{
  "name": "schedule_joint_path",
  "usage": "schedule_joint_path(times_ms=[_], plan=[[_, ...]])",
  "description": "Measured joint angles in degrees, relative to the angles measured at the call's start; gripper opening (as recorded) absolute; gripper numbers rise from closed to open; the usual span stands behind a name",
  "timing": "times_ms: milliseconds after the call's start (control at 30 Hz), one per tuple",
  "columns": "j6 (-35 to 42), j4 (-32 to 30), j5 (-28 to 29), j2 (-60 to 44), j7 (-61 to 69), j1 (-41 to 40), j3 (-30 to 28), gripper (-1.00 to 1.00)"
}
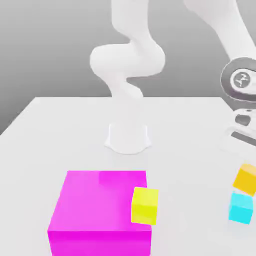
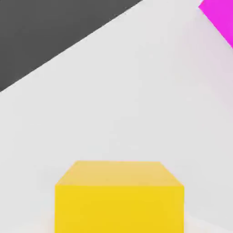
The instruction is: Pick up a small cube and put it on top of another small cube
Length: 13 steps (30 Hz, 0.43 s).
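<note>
The claw is closed on the orange cube [image 1: 246, 179], carried just above the cyan cube [image 1: 241, 208]. Released off-centre, it could tip off toward the desk [image 1: 60, 130] at the cyan cube's 6 o'clock.

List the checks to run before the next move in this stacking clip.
1. Orange cube lifted off the table: ok, it hangs tilted.
2. Orange cube above the cyan cube: ok in the exterior view; exact alignment cannot tell.
3. Gap between the two cubes: cannot tell.
4. Orange cube squared with the cyan cube: not ok, it looks turned.
5. Lemon-yellow cube and magenta block out of the way: ok, both well to the exterior view's left.
</note>
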<state>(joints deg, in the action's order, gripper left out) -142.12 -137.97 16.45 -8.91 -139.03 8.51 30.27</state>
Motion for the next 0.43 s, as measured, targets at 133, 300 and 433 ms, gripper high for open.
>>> schedule_joint_path(times_ms=[133,300,433], plan=[[-6.2,-3.3,-6.9,0.2,-0.8,-1.0,0.9,-1.0],[-12.9,-3.1,0.5,-7.3,-6.8,2.3,-4.0,-1.0],[-13.9,-3.0,1.9,-8.6,-7.8,3.1,-5.0,1.0]])
